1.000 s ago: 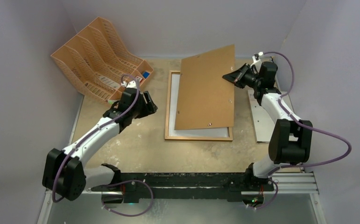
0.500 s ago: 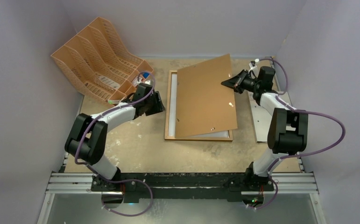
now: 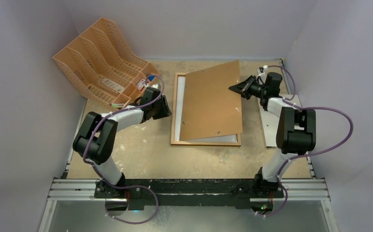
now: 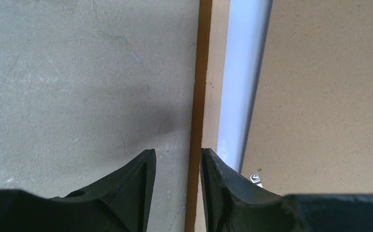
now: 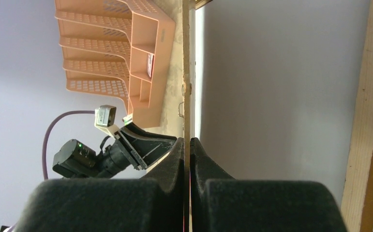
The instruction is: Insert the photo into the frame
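Frame [image 3: 208, 143] is laid flat at the middle of the worktop [image 3: 141, 150], a white sheet [image 3: 179, 104], possibly the photo's back, seen inside. Brown backing panel [image 3: 211, 104] is pinched, tilted, by the right hand [image 3: 233, 88]; the left hand [image 3: 168, 108] is parted astride the left rail. Squared, gentle lowering is advised. Scuffed beige surface is walled in lilac

frame [image 3: 206, 143]: brown | backing panel [image 3: 211, 104]: tan | file rack [image 3: 97, 58]: orange, perforated

I am seeing an orange file rack [image 3: 104, 60] standing far left on the table [image 3: 145, 154], a brown backing panel [image 3: 211, 104] slanting mid-table, a pale sheet [image 3: 270, 130] lying right.
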Available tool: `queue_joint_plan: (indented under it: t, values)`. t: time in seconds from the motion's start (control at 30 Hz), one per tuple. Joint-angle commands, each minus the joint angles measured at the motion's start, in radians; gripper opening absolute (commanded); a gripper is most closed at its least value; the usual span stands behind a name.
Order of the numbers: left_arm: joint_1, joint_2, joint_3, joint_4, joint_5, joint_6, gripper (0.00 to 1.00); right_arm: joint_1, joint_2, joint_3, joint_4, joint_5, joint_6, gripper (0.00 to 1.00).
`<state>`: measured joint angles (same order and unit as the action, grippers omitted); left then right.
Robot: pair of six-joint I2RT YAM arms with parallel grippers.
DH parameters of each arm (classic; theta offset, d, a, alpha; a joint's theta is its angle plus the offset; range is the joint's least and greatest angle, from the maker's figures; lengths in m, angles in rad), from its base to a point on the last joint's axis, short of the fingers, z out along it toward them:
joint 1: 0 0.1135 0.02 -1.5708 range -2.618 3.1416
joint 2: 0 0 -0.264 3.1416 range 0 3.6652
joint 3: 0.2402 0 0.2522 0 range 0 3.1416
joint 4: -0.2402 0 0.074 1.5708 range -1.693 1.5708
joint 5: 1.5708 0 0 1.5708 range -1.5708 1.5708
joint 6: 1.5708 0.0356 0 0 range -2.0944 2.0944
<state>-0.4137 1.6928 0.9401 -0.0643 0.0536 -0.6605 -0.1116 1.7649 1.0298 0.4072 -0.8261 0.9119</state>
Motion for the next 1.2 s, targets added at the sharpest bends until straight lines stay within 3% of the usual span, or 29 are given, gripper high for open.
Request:
queue_joint_plan:
  t: [0.0, 0.67, 1.03, 1.17]
  values:
    - [0.0, 0.03, -0.005, 0.038, -0.04, 0.021, 0.4, 0.004, 0.01, 0.018, 0.074, -0.031, 0.052, 0.0]
    - [0.0, 0.06, -0.014, 0.049, 0.003, 0.035, 0.32, 0.05, 0.134, 0.047, 0.037, -0.022, 0.011, 0.0]
    - [0.0, 0.055, 0.0, 0.02, -0.009, 0.045, 0.32, 0.059, 0.199, 0.181, -0.148, 0.016, -0.186, 0.2]
    - [0.0, 0.034, 0.012, -0.044, -0.087, 0.029, 0.33, 0.076, 0.193, 0.19, -0.183, 0.042, -0.203, 0.28]
